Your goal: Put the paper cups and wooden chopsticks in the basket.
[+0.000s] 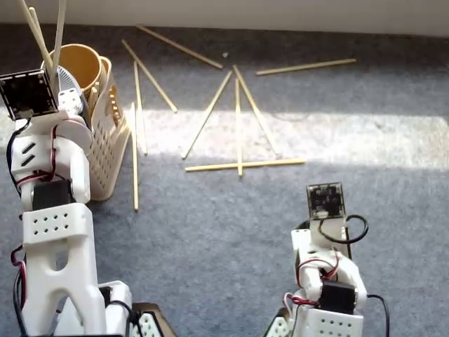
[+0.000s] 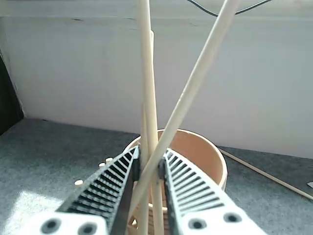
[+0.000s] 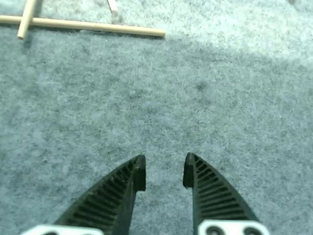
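— Over at the far-left corner of the grey carpet-like surface (image 1: 210,239), high view: left arm (image 1: 56,225) stands against the white slotted plastic basket (image 1: 112,147). The tan paper cup (image 1: 78,64) is inside the basket, mouth up.
— Chopsticks?
— Held chopsticks (image 1: 59,28), pale wood, stick up above the basket. Loose chopsticks (image 1: 238,119), same wood, lie flat on the surface to the right of the basket, several crossing. Two lie just beside the basket wall. Right arm (image 1: 326,281) is at the near edge, well apart from them.
— Left wrist view?
— Left tool (image 2: 149,154) is clamped on the held chopsticks (image 2: 146,73): two near upright, one tilted across them. Paper cup (image 2: 205,156) sits just behind the tips. The sticks' lower parts show between the jaws.
— Right wrist view?
— Right tool (image 3: 164,171) has its jaws apart with nothing between them, over bare surface (image 3: 220,98). One of the loose chopsticks (image 3: 98,25) lies ahead, and another crosses it near the middle.
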`<state>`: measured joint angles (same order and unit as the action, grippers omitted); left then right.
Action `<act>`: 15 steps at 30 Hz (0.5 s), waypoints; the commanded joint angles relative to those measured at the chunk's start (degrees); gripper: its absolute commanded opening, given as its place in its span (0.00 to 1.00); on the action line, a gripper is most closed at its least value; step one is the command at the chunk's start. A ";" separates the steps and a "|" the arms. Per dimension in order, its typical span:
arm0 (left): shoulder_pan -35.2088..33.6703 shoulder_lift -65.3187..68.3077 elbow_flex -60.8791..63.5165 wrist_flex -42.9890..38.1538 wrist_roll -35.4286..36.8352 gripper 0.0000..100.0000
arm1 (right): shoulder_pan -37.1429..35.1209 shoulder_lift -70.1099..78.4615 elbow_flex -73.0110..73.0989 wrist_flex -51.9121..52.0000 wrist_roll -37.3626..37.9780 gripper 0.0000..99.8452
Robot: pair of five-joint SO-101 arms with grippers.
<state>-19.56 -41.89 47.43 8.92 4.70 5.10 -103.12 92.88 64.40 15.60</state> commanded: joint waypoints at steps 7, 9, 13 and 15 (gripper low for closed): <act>-2.24 -1.19 -10.33 8.44 0.18 0.23 | -0.31 0.31 0.04 -1.27 0.62 0.14; -2.24 -1.19 -12.79 10.37 0.18 0.22 | -0.31 0.31 0.04 -1.27 0.62 0.14; -2.33 -1.19 -19.56 16.35 0.00 0.22 | -0.31 0.31 0.04 -1.27 0.62 0.14; -2.33 -1.19 -22.90 19.34 0.09 0.22 | -0.31 0.31 0.04 -1.27 0.62 0.14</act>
<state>-21.49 -41.80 30.64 24.92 4.62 5.10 -103.12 92.88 64.40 15.60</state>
